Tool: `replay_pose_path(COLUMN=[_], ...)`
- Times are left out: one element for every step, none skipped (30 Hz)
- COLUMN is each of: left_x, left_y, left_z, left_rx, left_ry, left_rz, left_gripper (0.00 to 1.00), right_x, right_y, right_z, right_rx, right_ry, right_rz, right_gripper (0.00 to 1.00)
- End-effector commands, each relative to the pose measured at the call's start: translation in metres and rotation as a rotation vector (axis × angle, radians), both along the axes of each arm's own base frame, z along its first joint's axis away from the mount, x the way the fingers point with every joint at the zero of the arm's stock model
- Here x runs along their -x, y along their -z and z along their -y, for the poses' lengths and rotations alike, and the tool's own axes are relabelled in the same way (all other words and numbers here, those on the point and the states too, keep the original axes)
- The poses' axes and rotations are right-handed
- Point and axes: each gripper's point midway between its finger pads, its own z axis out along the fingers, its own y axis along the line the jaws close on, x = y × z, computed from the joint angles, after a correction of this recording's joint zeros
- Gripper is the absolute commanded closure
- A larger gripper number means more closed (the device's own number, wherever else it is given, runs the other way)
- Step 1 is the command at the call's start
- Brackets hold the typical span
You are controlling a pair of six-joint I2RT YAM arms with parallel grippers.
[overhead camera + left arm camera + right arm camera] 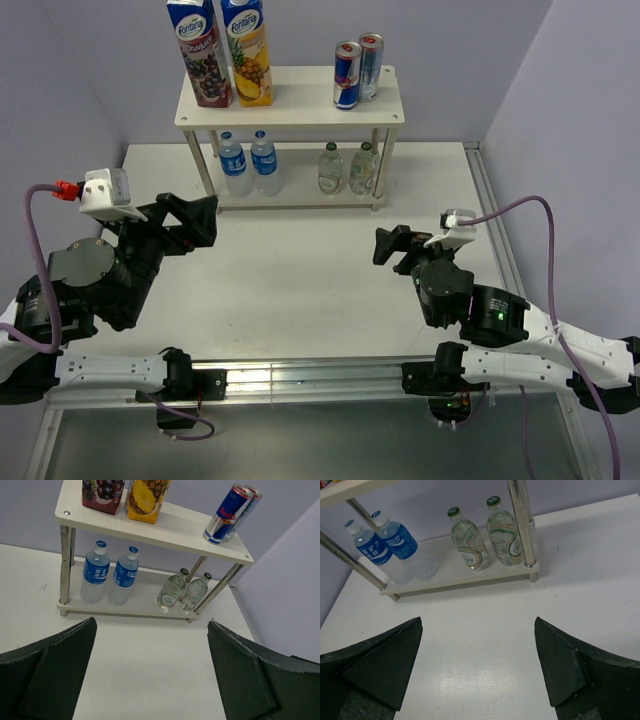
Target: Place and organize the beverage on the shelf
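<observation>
The white two-tier shelf (300,106) stands at the back of the table. On its top board are a grape juice carton (200,50), a pineapple juice carton (247,48) and two energy drink cans (357,70). The lower board (451,578) carries two blue-labelled water bottles (248,162) on the left and two clear glass bottles (346,168) on the right. My left gripper (208,222) (151,627) hovers open over the table in front of the shelf's left end, holding nothing. My right gripper (385,245) (478,625) is open and empty too, further forward on the right.
A purple wall closes off the back behind the shelf, and side walls stand to the left and right. The table's raised right edge (492,215) runs beside my right arm. A metal rail (300,378) crosses the near edge between the arm bases.
</observation>
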Motion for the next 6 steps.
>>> replay_pose_path(left_x=[0.001,0.0009,0.0,-0.0016,-0.0021,-0.0027], left_y=[-0.0074,-0.0068,-0.0068,-0.0037,-0.0023,-0.005], left_z=[-0.0031,-0.0024,-0.0043,-0.0097,-0.0107,-0.008], left_rx=[0.017,0.013,0.008,0.003,0.018,0.017], left_ry=[0.006,0.006,-0.007,-0.045,-0.06,-0.052], left_rz=[0.011,0.011,0.013,0.007,0.002,0.015], left_gripper=[0.01,0.0,0.01,0.01,0.01,0.0], right_x=[-0.0015,-0.0013,-0.0015,-0.0015,-0.0017,-0.0019], right_y=[0.0002,0.0004,0.0,0.0,0.0016,0.0026], right_z=[0.0027,0.0024,0.0026,0.0027,0.0025,0.0019], right_rx=[-0.001,-0.001,-0.002,0.001,0.002,0.003], right_ry=[0.03,0.029,0.03,0.03,0.032,0.032], right_rz=[0.008,0.007,0.008,0.009,0.007,0.006], right_gripper=[0.0,0.0,0.0,0.0,0.0,0.0])
